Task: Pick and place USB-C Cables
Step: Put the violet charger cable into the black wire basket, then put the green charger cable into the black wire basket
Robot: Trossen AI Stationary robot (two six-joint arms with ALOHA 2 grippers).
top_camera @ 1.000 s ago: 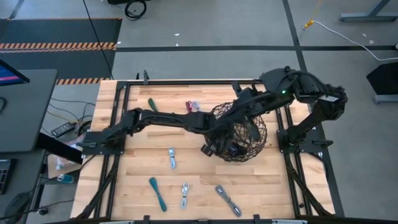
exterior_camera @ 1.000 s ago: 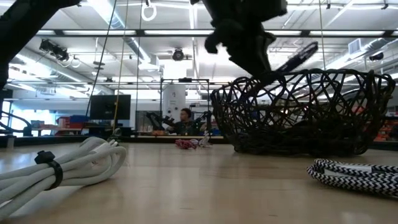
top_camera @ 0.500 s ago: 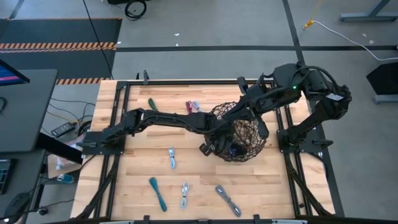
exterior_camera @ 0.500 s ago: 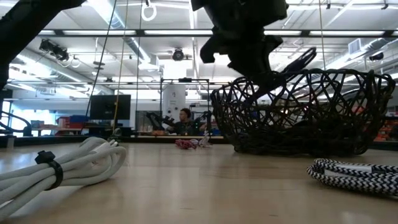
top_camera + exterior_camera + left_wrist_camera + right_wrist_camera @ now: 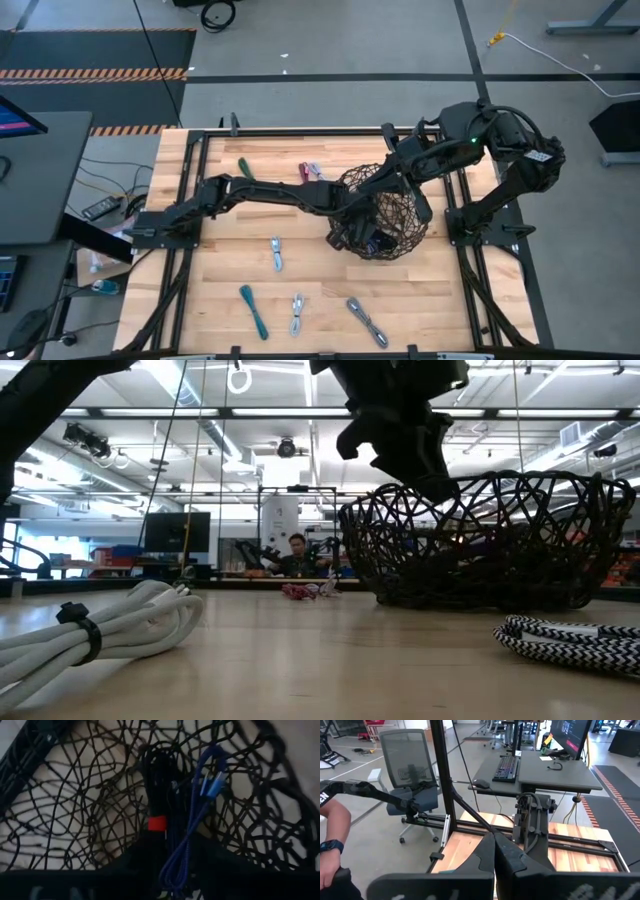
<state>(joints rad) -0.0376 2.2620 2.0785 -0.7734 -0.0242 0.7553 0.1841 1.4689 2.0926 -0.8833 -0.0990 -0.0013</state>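
Note:
The dark wire-mesh basket [image 5: 412,232] [image 5: 500,550] stands right of the table's middle. My left gripper [image 5: 360,238] [image 5: 412,465] [image 5: 172,847] reaches slanting down over its left rim, fingers apart. Below it in the basket lie a blue cable [image 5: 200,805] and a black cable with a red tie [image 5: 157,795]. My right gripper [image 5: 392,168] [image 5: 494,839] is shut and empty, high above the basket's far side. Loose cables rest on the table: green [image 5: 244,168], maroon [image 5: 311,171], white-grey [image 5: 276,253], teal [image 5: 254,310], white [image 5: 296,313] and grey [image 5: 367,322]. My left gripper has the blue cable's near loop [image 5: 172,870] lying between its parted fingers, which come slanting down from the table's left. Whether either finger touches the loop, I cannot tell. The rest of that cable rests on the basket's mesh.
Black frame rails [image 5: 190,200] run along both short sides of the table. A white cable [image 5: 100,628] and a black-white braided one [image 5: 570,640] lie close to the low camera. A person [image 5: 298,550] sits far behind the table; a person's arm [image 5: 330,845] shows beyond its front edge.
My left gripper has opened over the basket without moving off. A dark cable end that stuck up slanting above the basket's rim in the low view has dropped out of sight into the basket.

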